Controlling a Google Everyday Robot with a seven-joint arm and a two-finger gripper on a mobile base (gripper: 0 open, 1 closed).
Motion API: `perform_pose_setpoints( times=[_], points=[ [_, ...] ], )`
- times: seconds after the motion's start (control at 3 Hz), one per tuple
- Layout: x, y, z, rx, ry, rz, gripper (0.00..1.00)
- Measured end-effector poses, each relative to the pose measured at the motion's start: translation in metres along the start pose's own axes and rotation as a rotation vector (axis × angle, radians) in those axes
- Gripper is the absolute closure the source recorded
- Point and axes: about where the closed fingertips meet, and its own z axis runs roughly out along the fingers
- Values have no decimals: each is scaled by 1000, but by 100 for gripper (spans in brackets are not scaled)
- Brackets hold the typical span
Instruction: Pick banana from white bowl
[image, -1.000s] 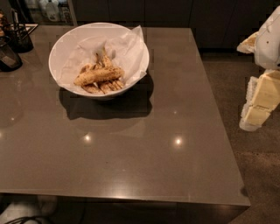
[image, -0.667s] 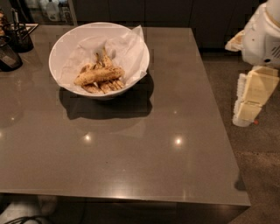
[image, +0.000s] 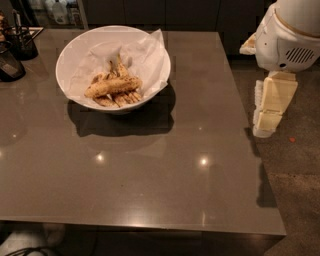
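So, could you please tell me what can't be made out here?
Camera view only.
The bunch: partly hidden under the banana in the white bowl.
The dark containers: cut by the left edge, dim.
The arm above the claw, right of the table: cut by the top edge.

This looks like a kitchen or a dining corner. A wide glossy grey-brown table (image: 150, 175) stands before dark cabinets (image: 150, 12), and bottles (image: 57, 10) stand behind its far left corner. Dark containers (image: 22, 42) stand at the table's left edge. A white bowl (image: 70, 55) holds bananas (image: 112, 89) on paper. The floor (image: 295, 165) is speckled. The robot's gripper (image: 272, 107) hangs just beside the table's right edge.
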Motion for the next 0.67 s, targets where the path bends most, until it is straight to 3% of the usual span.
perform_pose_setpoints(
  times=[0.33, 0.67],
  points=[
    [-20, -16, -2, 34, 4, -38, 0],
    [-53, -44, -1, 42, -8, -133, 0]
  ],
)
